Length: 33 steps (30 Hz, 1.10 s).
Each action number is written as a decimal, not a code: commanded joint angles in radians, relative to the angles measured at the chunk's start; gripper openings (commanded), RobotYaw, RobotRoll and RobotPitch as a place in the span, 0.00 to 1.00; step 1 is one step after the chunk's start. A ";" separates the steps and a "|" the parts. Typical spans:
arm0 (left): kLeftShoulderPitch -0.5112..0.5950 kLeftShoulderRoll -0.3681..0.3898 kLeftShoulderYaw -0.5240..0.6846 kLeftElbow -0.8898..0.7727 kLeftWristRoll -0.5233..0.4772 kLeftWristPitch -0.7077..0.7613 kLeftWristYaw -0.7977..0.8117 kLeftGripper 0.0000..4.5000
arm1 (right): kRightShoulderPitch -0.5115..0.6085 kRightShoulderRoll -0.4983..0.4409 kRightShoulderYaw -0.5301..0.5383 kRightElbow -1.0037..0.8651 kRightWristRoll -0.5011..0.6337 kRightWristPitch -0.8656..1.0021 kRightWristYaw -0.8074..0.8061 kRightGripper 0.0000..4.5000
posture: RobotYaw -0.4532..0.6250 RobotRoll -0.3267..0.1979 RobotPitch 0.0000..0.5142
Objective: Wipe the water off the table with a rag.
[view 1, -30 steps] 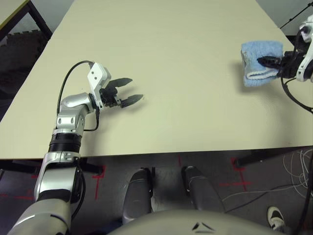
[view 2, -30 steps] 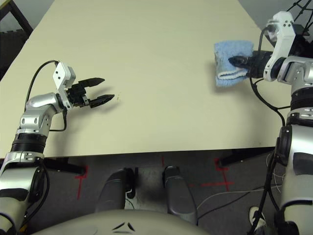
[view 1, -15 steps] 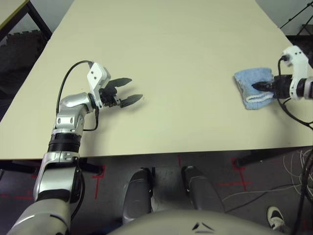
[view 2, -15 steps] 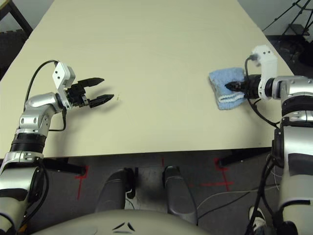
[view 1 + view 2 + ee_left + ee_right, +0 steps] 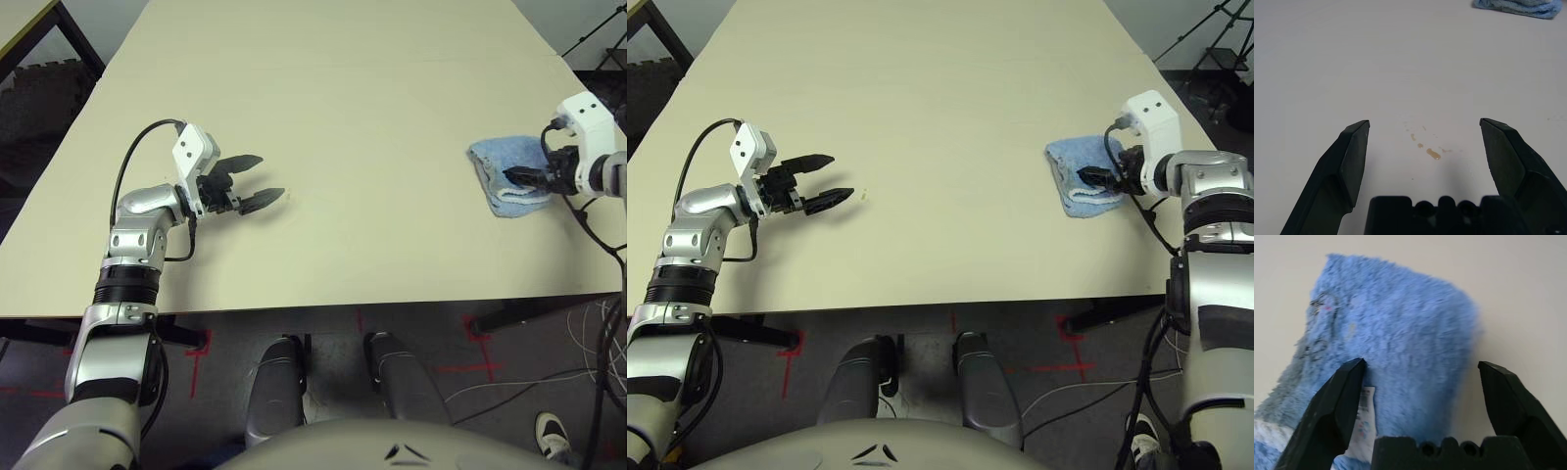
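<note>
The left claw (image 5: pixel 260 184) stands wide over the table (image 5: pixel 333 235), toward its left edge, with the small amber drops of water (image 5: pixel 1433 153) just ahead of its fingertips. The right claw (image 5: pixel 1422 362), also wide, is at the folded blue rag (image 5: pixel 1083 157), which lies near the table's right edge.

Rag (image 5: pixel 1080 157): fluffy, rough terry cloth. Table (image 5: pixel 950 147): smooth, matt top. Water drops (image 5: pixel 1433 153): glossy. Both forearms: smooth silver, metal-looking.

Dark floor (image 5: pixel 235 367), red tape marks (image 5: pixel 480 357), cables (image 5: pixel 519 384)
</note>
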 commanded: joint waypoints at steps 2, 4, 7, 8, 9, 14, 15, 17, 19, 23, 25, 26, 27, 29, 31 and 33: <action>-0.020 -0.001 0.030 0.021 0.007 -0.017 0.066 1.00 | -0.029 -0.055 -0.047 -0.013 0.008 -0.027 -0.064 0.99 | 0.29 0.62 0.30; -0.028 -0.012 0.045 0.035 0.020 -0.035 0.131 1.00 | -0.024 -0.059 -0.081 -0.019 0.028 -0.073 -0.109 0.99 | 0.29 0.62 0.30; -0.047 -0.035 0.090 0.059 0.027 -0.059 0.262 1.00 | 0.000 -0.037 -0.163 -0.032 0.088 -0.135 -0.163 0.99 | 0.29 0.62 0.31; -0.056 -0.043 0.112 0.073 0.032 -0.074 0.323 1.00 | 0.013 -0.021 -0.205 -0.039 0.124 -0.153 -0.185 0.99 | 0.29 0.62 0.31; -0.064 -0.049 0.131 0.087 0.038 -0.087 0.377 1.00 | 0.025 -0.006 -0.241 -0.046 0.155 -0.166 -0.200 0.99 | 0.30 0.62 0.31; -0.081 -0.059 0.199 0.140 0.050 -0.125 0.572 1.00 | 0.100 0.065 -0.353 -0.105 0.253 -0.249 -0.237 0.99 | 0.32 0.62 0.33; -0.080 -0.059 0.217 0.153 0.054 -0.135 0.619 1.00 | 0.124 0.085 -0.371 -0.122 0.270 -0.280 -0.245 0.99 | 0.32 0.62 0.34; -0.077 -0.056 0.239 0.172 0.061 -0.151 0.686 1.00 | 0.161 0.115 -0.398 -0.150 0.297 -0.323 -0.257 0.99 | 0.33 0.62 0.35; -0.071 -0.056 0.256 0.180 0.062 -0.162 0.736 1.00 | 0.195 0.138 -0.421 -0.174 0.320 -0.353 -0.269 0.99 | 0.33 0.62 0.36; -0.058 -0.051 0.286 0.197 0.069 -0.180 0.819 1.00 | 0.256 0.162 -0.454 -0.201 0.348 -0.408 -0.300 0.99 | 0.34 0.62 0.37; -0.056 -0.047 0.294 0.213 0.076 -0.194 0.847 1.00 | 0.275 0.167 -0.459 -0.205 0.357 -0.428 -0.310 0.99 | 0.34 0.62 0.38; -0.055 -0.045 0.303 0.224 0.075 -0.200 0.864 1.00 | 0.289 0.172 -0.464 -0.209 0.361 -0.444 -0.314 0.99 | 0.34 0.62 0.38; -0.053 -0.042 0.307 0.233 0.076 -0.208 0.876 1.00 | 0.305 0.177 -0.470 -0.212 0.365 -0.461 -0.317 0.99 | 0.34 0.62 0.38; -0.051 -0.040 0.310 0.244 0.076 -0.218 0.887 1.00 | 0.326 0.186 -0.478 -0.218 0.372 -0.482 -0.322 0.99 | 0.35 0.62 0.37; -0.049 -0.040 0.309 0.248 0.075 -0.223 0.887 1.00 | 0.341 0.193 -0.483 -0.229 0.379 -0.496 -0.333 0.99 | 0.35 0.62 0.37; -0.046 -0.042 0.308 0.249 0.073 -0.226 0.887 1.00 | 0.355 0.199 -0.489 -0.236 0.386 -0.504 -0.340 0.99 | 0.36 0.62 0.37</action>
